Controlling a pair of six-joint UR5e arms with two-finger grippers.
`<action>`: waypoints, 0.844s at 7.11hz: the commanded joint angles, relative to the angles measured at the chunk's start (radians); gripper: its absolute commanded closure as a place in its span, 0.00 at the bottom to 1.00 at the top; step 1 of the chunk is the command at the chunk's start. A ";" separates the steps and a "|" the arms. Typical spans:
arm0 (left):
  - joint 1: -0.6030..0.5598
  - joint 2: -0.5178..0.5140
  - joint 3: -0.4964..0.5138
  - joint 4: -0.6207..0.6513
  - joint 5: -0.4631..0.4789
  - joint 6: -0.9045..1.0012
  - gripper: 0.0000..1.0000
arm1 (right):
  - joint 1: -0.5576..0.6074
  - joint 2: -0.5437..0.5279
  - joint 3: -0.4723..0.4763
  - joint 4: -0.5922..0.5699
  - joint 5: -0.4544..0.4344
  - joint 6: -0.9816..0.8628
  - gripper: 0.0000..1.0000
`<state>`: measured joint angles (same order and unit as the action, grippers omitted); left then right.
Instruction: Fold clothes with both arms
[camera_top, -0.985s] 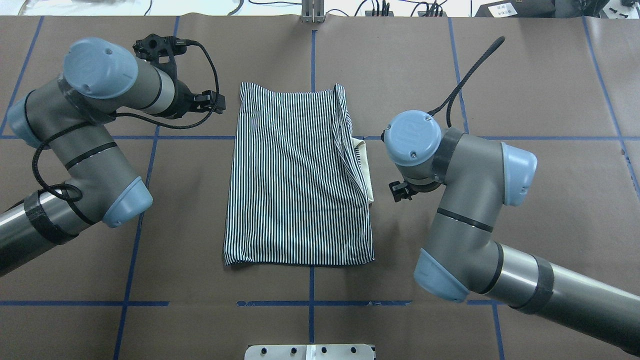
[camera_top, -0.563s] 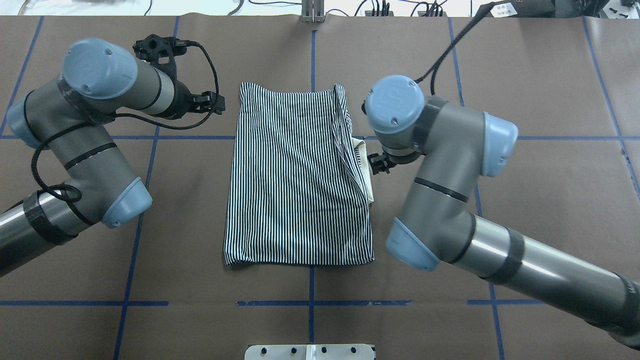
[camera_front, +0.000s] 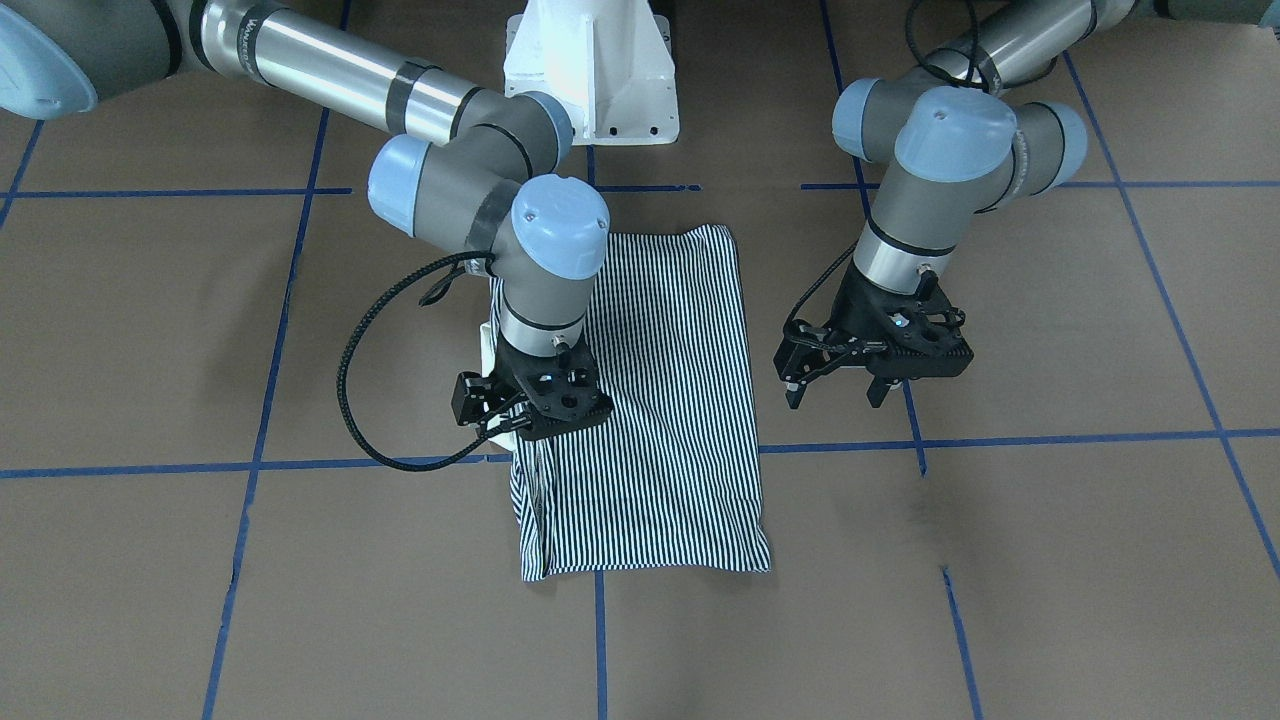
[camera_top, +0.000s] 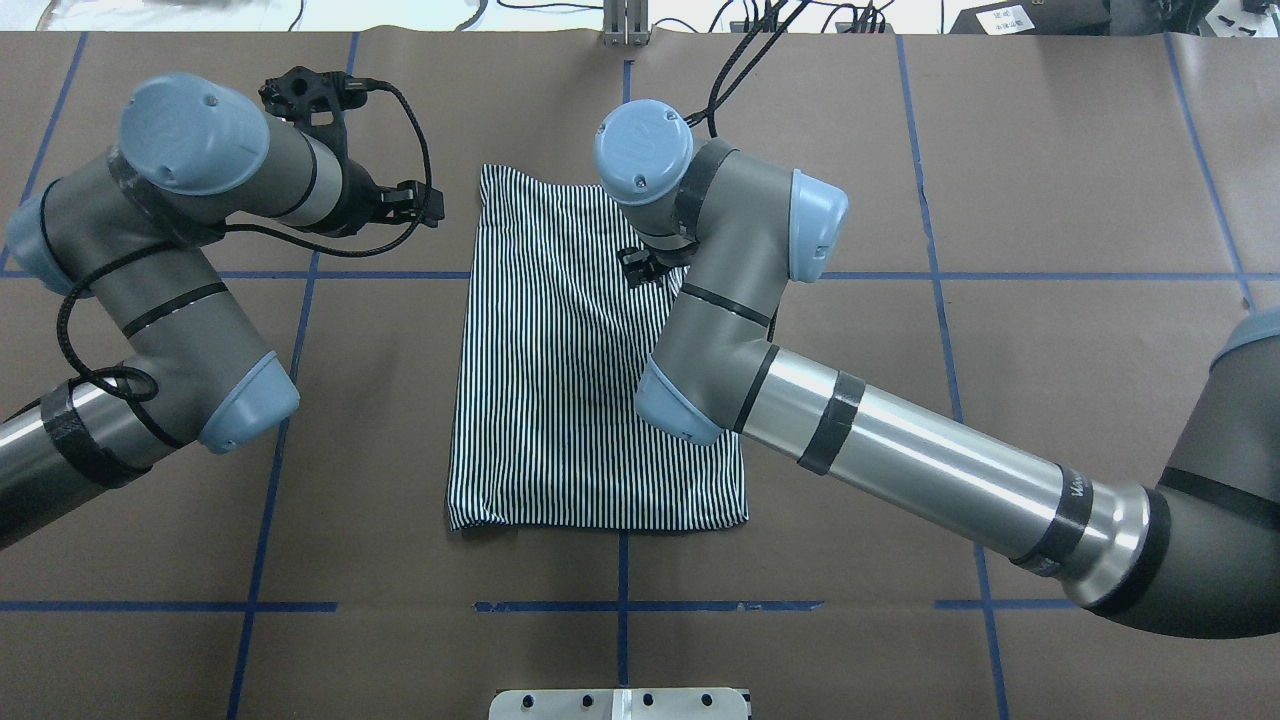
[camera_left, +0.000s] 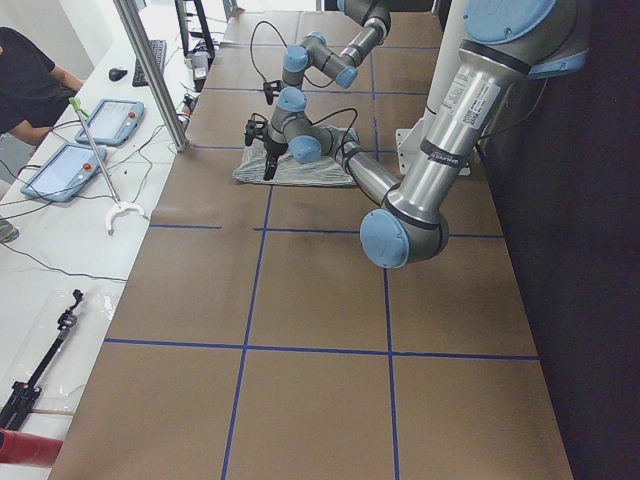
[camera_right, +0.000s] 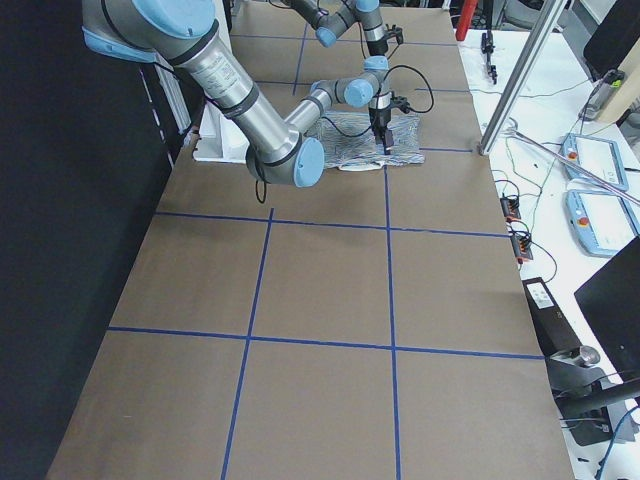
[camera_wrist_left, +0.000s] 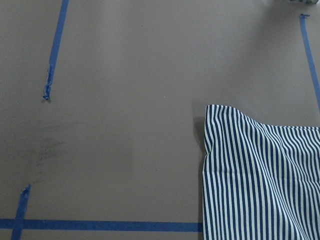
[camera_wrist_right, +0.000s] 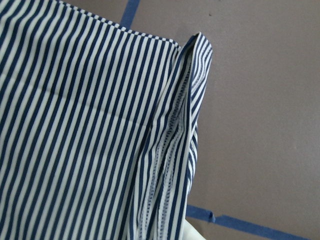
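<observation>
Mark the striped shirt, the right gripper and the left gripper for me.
striped shirt (camera_top: 560, 420): overhead view, middle of the folded fabric.
right gripper (camera_front: 525, 428): front-facing view, midway between its fingertips, over the shirt's edge.
left gripper (camera_front: 833, 396): front-facing view, midway between its fingertips.

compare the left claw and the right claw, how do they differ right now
The left claw hangs over bare table beside the shirt; the right claw is over the shirt's folded edge. The left claw is plainly open; whether the right claw is open or shut cannot be read from these views. Both point downward.
</observation>
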<state>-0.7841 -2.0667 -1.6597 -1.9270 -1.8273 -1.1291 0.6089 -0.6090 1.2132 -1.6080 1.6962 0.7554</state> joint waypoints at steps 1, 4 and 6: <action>-0.003 0.000 0.000 -0.001 -0.001 0.000 0.00 | 0.000 0.012 -0.057 0.016 -0.004 -0.011 0.00; -0.003 0.000 0.001 -0.003 0.000 0.000 0.00 | -0.001 0.002 -0.069 0.017 -0.004 -0.018 0.00; -0.003 0.000 0.003 -0.004 0.000 0.000 0.00 | -0.003 0.003 -0.070 0.017 -0.004 -0.013 0.00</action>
<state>-0.7869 -2.0663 -1.6573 -1.9306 -1.8270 -1.1290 0.6065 -0.6064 1.1438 -1.5908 1.6920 0.7411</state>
